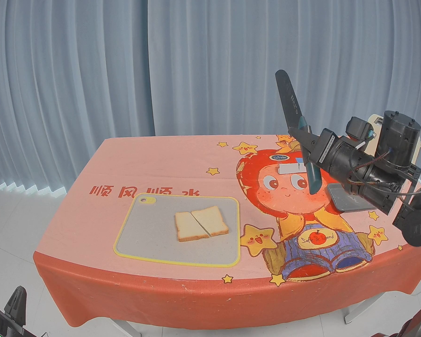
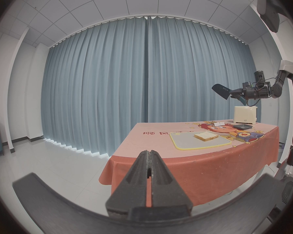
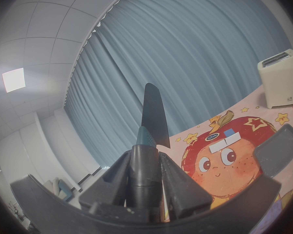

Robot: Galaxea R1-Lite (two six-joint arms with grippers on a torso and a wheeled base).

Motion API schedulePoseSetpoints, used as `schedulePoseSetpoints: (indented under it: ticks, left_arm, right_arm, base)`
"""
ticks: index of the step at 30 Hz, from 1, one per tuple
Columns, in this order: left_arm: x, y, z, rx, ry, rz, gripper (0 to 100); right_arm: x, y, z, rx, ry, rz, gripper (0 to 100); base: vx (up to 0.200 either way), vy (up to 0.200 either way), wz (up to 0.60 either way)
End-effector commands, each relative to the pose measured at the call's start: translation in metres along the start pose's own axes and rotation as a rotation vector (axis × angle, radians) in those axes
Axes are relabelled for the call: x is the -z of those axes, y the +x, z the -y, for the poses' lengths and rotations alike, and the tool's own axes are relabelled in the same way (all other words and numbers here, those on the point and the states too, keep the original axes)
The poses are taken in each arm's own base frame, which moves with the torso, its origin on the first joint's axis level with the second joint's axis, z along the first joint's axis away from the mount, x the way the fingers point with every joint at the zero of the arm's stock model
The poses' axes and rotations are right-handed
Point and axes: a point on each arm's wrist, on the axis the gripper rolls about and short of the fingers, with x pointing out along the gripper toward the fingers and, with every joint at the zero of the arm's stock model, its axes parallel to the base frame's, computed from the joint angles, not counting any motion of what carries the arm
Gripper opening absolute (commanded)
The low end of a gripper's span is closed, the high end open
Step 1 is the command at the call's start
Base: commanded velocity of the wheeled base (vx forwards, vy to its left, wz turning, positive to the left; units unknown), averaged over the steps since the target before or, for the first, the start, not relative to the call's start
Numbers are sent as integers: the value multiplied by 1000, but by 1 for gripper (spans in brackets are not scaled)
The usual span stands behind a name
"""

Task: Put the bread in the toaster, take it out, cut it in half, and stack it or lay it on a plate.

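The bread [image 1: 200, 224] lay just below the middle of the head view, already cut into two halves. They rested flat, side by side, and touched along a slanting cut line. Both sat on the right half of a grey cutting board [image 1: 145, 232] with a yellow rim. The board lay on the near part of the table [image 1: 126, 169], which was draped in a coral cloth printed with a cartoon figure and yellow stars.

To the right of the board, across the cartoon face, a dark grey plate [image 1: 346, 198] sat on the cloth, partly hidden behind the right arm. It was well apart from the bread and nothing could be seen on it. Behind it, at the right edge of the frame, parts of the cream toaster [image 1: 375, 119] showed past the arm's joints. The right wrist view showed it standing upright on the far part of the table with its slots facing up.

The right gripper [image 1: 308, 139] hung above the table in the right half of the frame. Its fingers were clamped on the handle of a knife [image 1: 292, 104]. The dark blade pointed up in front of the curtain [image 1: 173, 47], and the teal end of the handle hung down over the cartoon face. The knife was well apart from the bread and the board.

The left gripper [image 2: 148, 166] was in the lower left corner of the head view, below the table's edge. Its fingers were pressed together with nothing between them.
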Motion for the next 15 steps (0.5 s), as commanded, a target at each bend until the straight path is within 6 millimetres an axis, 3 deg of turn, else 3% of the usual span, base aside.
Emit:
schedulePoseSetpoints:
  ticks: [1,5,6,8,15]
  left_arm:
    - [5,1,0,0,0,-20,0]
    - [5,1,0,0,0,-20,0]
    - [5,1,0,-1,0,-20,0]
    - [5,1,0,-1,0,-20,0]
    - [5,1,0,-1,0,-20,0]
  right_arm:
    - [-16,6,24,21,5,-21,0]
    - [-29,9,32,24,13,-51,0]
    - [-42,11,39,34,20,-66,0]
    - [-50,13,41,43,28,-74,0]
    - [-47,15,52,98,47,-128,0]
  base:
    - [0,0,0]
    - [0,0,0]
    - [0,0,0]
    - [0,0,0]
    - [0,0,0]
